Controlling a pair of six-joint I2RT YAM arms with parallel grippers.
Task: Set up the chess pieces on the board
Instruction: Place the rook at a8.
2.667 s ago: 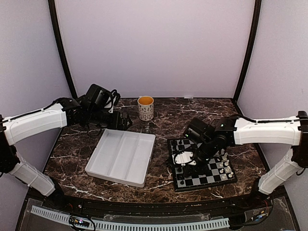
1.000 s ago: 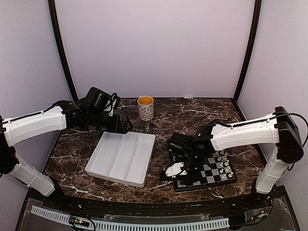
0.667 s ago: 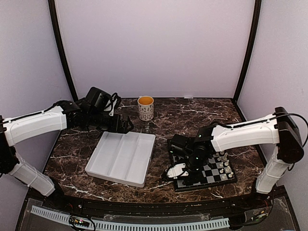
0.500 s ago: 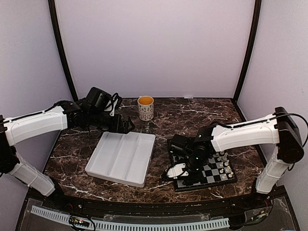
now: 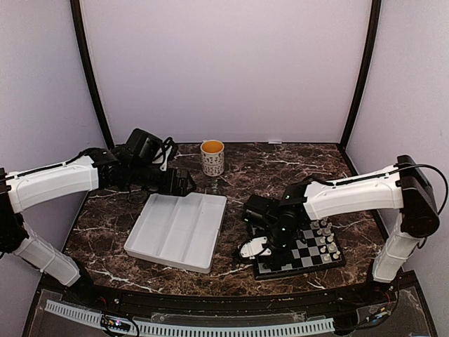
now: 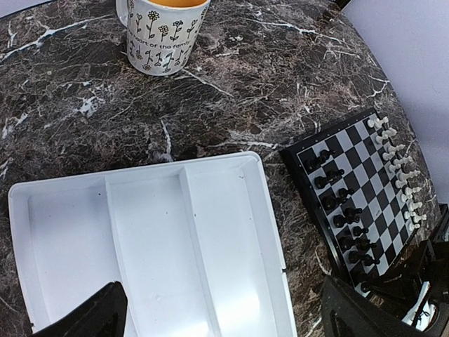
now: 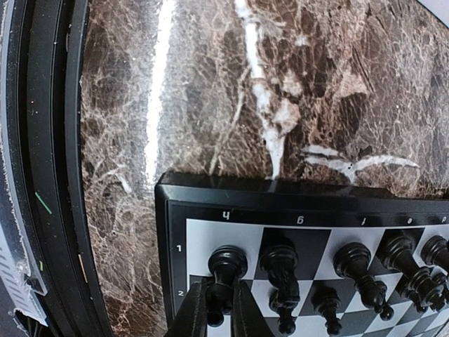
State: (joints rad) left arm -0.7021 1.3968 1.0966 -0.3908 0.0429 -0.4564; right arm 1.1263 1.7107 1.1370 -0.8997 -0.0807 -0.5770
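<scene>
Now the right gripper (image 7: 216,312) has come down at the near-left corner of the board (image 7: 210,188). Its fingers are narrow around a black piece (image 7: 224,270), so I judge this placing nearly done. The piece stands upright, long axis vertical, head up. The left gripper (image 6: 228,312) hangs wide open above the tray (image 6: 63,210).

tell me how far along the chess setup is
Looks nearly finished. Done: black pieces line two rows on one side of the board, white pieces the opposite side. In hand: the right fingers are shut on a black piece at the h-file corner. Left: release it; the tray is empty and the open left fingers hold nothing, though the right arm hides part of the board.
</scene>
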